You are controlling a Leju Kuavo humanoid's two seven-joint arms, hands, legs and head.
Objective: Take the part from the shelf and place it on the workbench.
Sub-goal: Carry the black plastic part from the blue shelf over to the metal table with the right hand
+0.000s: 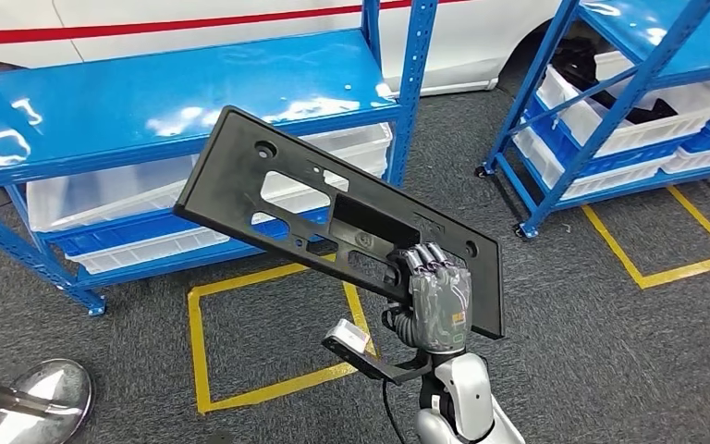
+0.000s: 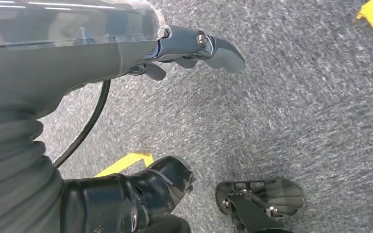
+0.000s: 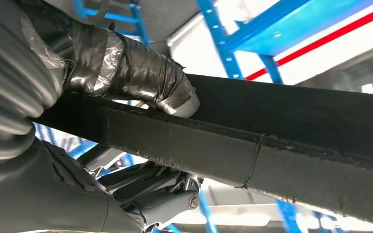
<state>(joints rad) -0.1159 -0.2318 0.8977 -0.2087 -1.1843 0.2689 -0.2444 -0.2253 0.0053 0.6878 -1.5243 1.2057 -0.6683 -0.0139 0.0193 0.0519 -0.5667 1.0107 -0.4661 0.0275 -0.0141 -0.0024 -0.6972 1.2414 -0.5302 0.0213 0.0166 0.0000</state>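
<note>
My right hand (image 1: 437, 296) grips a long, flat black plastic part (image 1: 268, 199) near one end, its fingers wrapped over the front face. The part has rectangular cut-outs and round holes. It is tilted, slanting up and to the left in front of the blue shelf (image 1: 148, 102). In the right wrist view the taped thumb (image 3: 141, 73) presses on the part's edge (image 3: 291, 145), with the fingers (image 3: 150, 189) on the other side. My left hand (image 2: 184, 48) hangs over the grey carpet, fingers apart and holding nothing.
White bins (image 1: 102, 199) sit on the shelf's lower tiers. A second blue rack (image 1: 610, 102) with bins stands at the right. Yellow tape squares (image 1: 199, 351) mark the carpet. A chrome stand base (image 1: 37, 398) is at the lower left. A white car body (image 1: 240, 18) lies behind.
</note>
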